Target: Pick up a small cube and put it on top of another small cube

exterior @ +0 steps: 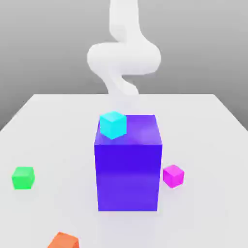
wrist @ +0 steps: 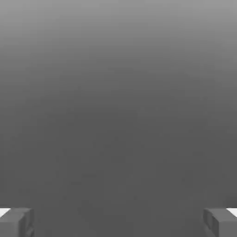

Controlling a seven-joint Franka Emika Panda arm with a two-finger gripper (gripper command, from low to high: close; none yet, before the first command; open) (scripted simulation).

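The fingers (wrist: 118,222) are wide open, holding nothing. The pink cube (exterior: 173,175) sits on the surface (exterior: 213,145) just beside the big blue block (exterior: 128,169). Come straight down, missing the block.

the white arm (exterior: 123,58) rises at the back of the exterior view, bent in an s-curve, blurred; in the hand view the gripper (wrist: 118,222) has its two grey fingers (wrist: 16,222) set wide apart at opposite edges, nothing between them
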